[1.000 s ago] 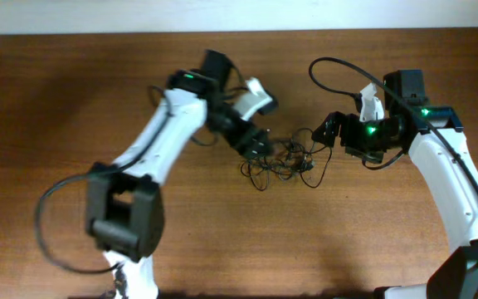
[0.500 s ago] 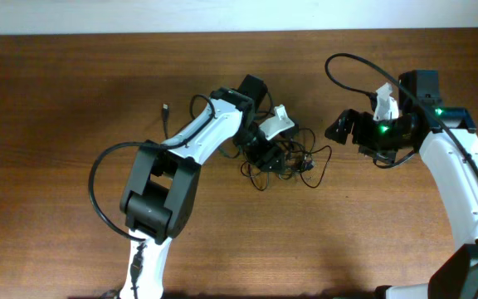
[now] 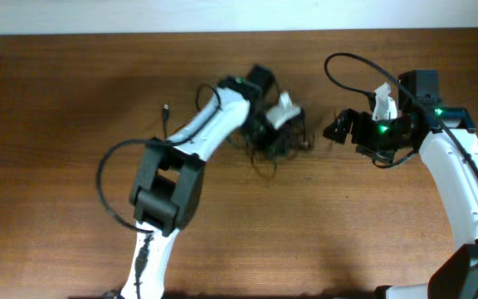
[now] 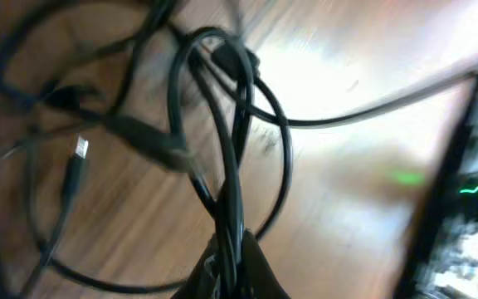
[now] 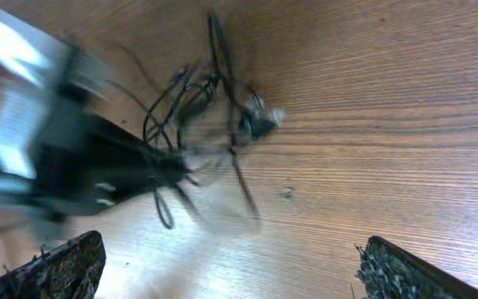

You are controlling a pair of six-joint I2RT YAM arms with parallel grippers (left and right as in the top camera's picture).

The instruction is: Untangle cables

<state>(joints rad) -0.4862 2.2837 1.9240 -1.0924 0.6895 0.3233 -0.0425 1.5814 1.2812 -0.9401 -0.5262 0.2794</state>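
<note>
All three views show left hand (image 4: 232, 267) pinching cables (image 4: 231, 208).

The cables (image 4: 225, 174), thin black cords tangled in loose loops with a small silver-tipped plug (image 4: 78, 148), sit mid-tabletop (image 3: 73, 100), several strands pinched in the left pincer (image 4: 232, 264).

Reaches left arm (image 3: 206, 133) from near table edge up toward middle, elbow bent, wrist curling back down. Clamps left gripper (image 4: 235, 266) tight on cables (image 4: 226, 191), strands pinched between fingertips. Angles right arm (image 3: 455, 183) in from right side, wrist pointing left. Holds right gripper (image 3: 336, 127) wide apart, fingers (image 5: 60, 267) spread to opposite lower corners of wrist view.
</note>
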